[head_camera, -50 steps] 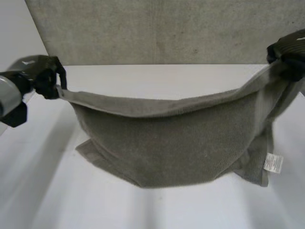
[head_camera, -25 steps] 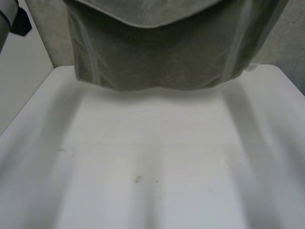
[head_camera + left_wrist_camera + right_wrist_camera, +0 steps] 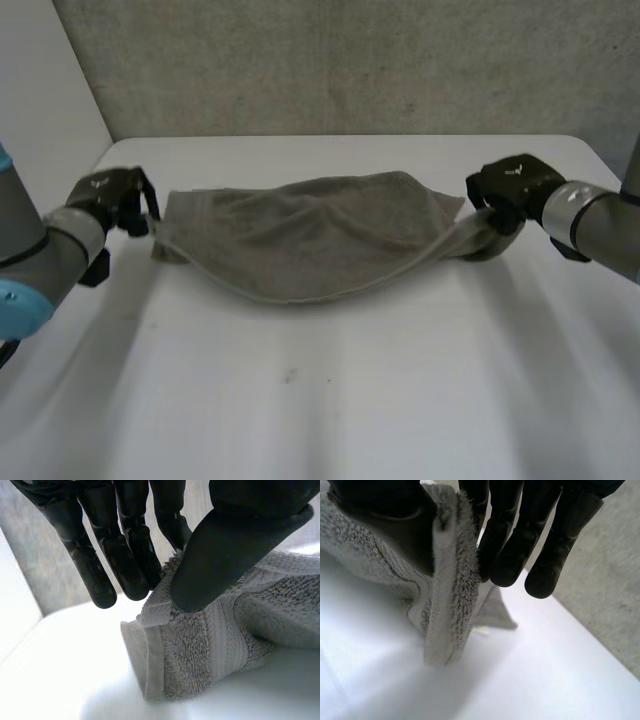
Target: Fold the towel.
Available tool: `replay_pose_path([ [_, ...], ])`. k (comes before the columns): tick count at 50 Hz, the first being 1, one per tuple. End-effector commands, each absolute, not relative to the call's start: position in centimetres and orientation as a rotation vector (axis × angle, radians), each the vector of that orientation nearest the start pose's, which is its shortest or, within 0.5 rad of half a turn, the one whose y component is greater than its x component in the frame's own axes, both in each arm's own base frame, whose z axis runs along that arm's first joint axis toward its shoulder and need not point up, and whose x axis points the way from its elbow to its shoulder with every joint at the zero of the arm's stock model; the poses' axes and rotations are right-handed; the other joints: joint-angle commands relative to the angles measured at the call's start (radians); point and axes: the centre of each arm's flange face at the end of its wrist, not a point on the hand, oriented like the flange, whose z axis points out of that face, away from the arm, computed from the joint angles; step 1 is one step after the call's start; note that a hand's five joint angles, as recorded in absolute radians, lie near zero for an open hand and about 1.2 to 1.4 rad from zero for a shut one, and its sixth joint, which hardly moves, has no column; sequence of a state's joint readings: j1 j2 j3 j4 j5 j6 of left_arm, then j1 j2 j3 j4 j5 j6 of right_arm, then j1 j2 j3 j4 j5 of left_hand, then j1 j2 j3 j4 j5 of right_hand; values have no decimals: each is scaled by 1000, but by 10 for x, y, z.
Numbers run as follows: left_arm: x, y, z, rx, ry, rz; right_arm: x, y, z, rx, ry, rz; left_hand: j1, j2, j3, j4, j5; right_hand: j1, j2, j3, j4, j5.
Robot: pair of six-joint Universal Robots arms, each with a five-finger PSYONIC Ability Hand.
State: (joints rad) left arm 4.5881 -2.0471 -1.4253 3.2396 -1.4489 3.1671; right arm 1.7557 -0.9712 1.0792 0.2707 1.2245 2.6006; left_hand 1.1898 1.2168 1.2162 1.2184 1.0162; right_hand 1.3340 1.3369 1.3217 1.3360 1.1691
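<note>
No legible text anywhere

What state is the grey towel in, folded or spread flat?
Folded, loosely: the towel lies doubled over on the table, two layers showing at the end the left hand pinches; the right hand pinches the other end.

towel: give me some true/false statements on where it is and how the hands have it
1. The towel rests on the table. True.
2. The left hand is open and clear of the towel. False: it pinches one end of the towel between thumb and fingers.
3. The right hand pinches the towel's other end. True.
4. The towel is folded into a neat flat square. False: it lies bunched and rumpled, stretched between the two hands.
</note>
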Motion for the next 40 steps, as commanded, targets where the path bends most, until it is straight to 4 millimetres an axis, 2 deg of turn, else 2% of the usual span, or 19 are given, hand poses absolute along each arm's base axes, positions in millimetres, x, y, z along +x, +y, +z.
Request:
replay_pose_path([
  [1,-171,-337,197,349,2553,-1956,212,-343,230,-1147,2265,-1757,207,179,180,178,206,62,59,75,60,53],
  [2,-171,-337,197,349,2553,-1956,212,-342,230,-1147,2265,-1757,207,179,180,178,206,62,59,75,60,53],
  [7,-165,-310,208,377,2563,-1974,194,-322,248,-1112,2300,-1789,207,179,180,178,206,62,59,75,60,53],
  [10,-162,-303,214,380,2557,-1990,185,-318,252,-1096,2322,-1801,207,179,180,178,206,62,59,75,60,53],
  [12,-157,-286,226,393,2548,-2024,171,-305,266,-1102,2324,-1851,207,179,180,178,206,62,59,75,60,53],
  [13,-157,-286,226,393,2548,-2024,171,-305,267,-1102,2324,-1852,207,179,180,178,206,62,59,75,60,53],
  [15,-154,-269,237,405,2534,-2061,162,-290,283,-1112,2293,-1901,207,179,180,178,206,62,59,75,60,53],
  [18,-151,-261,243,408,2522,-2082,159,-282,289,-1111,2277,-1911,207,179,180,178,206,62,59,75,60,53],
  [20,-146,-246,254,408,2496,-2119,155,-267,302,-1112,2238,-1921,207,179,180,178,206,62,59,75,60,53],
  [23,-144,-235,261,424,2482,-2150,151,-257,312,-1108,2214,-1938,207,179,180,178,206,62,59,75,60,53],
  [25,-144,-231,262,433,2484,-2158,148,-256,314,-1101,2212,-1942,207,179,180,178,206,62,59,75,60,53],
  [32,-141,-234,260,434,2483,-2165,145,-260,314,-1103,2203,-1940,207,179,180,178,206,62,59,75,60,53],
  [37,-139,-254,245,426,2543,-2113,143,-278,293,-1091,2260,-1846,207,179,180,178,206,62,59,75,60,53],
  [39,-141,-270,235,435,2561,-2102,142,-295,280,-1103,2290,-1784,207,179,180,178,206,62,59,75,60,53],
  [40,-141,-270,235,435,2561,-2102,142,-295,280,-1103,2290,-1784,207,179,180,178,206,62,59,75,60,53],
])
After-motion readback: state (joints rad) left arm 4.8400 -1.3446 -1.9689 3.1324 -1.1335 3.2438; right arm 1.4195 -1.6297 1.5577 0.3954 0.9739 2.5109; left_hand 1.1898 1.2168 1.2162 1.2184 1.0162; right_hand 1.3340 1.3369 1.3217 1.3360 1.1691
